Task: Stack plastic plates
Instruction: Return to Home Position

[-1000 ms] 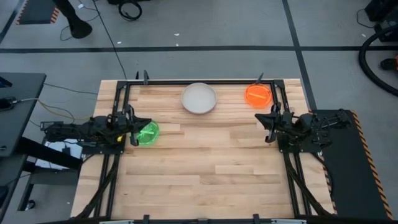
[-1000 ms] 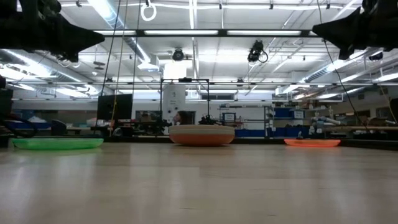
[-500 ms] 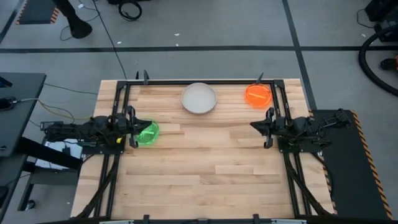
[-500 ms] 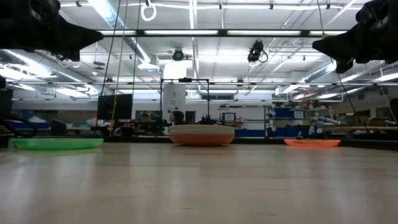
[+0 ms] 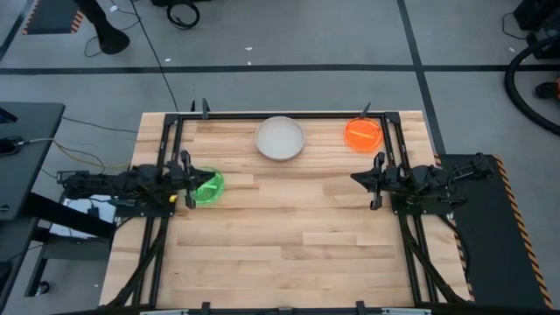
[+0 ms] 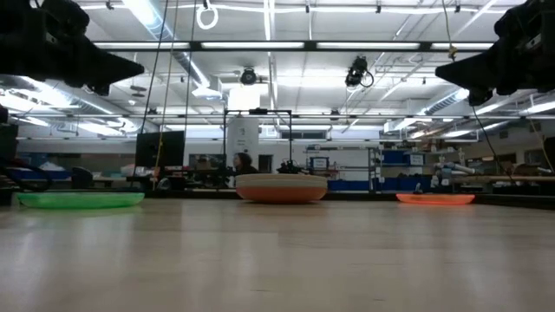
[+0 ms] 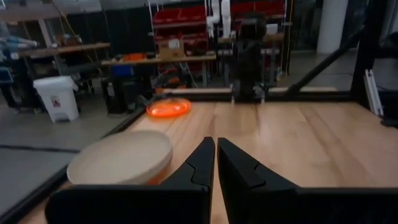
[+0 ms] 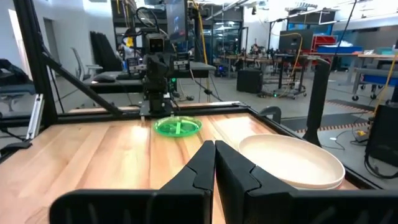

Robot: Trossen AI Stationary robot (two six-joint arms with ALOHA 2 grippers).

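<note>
Rust-red plate (image 6: 282,195) under off-white plate (image 5: 280,138), low & left wrist views; left gripper (image 7: 216,142) & right gripper (image 8: 214,144) fully closed.

A robotics lab inside a large, open workshop hall.
My wooden table (image 5: 289,227) stands in a black metal frame (image 5: 227,114) on a grey concrete floor (image 5: 289,35). On this floor, at 12 o'clock from the table, I see dark tape lines (image 5: 262,68) and loose cables (image 5: 184,13). Looking level across the table, long strip lights (image 6: 260,45) hang high overhead. Further back there are workbenches (image 8: 370,59), shelves with red bins (image 7: 186,15), a white waste bin (image 7: 56,96), an office chair (image 8: 78,65) and one person (image 6: 243,161) far away.
</note>
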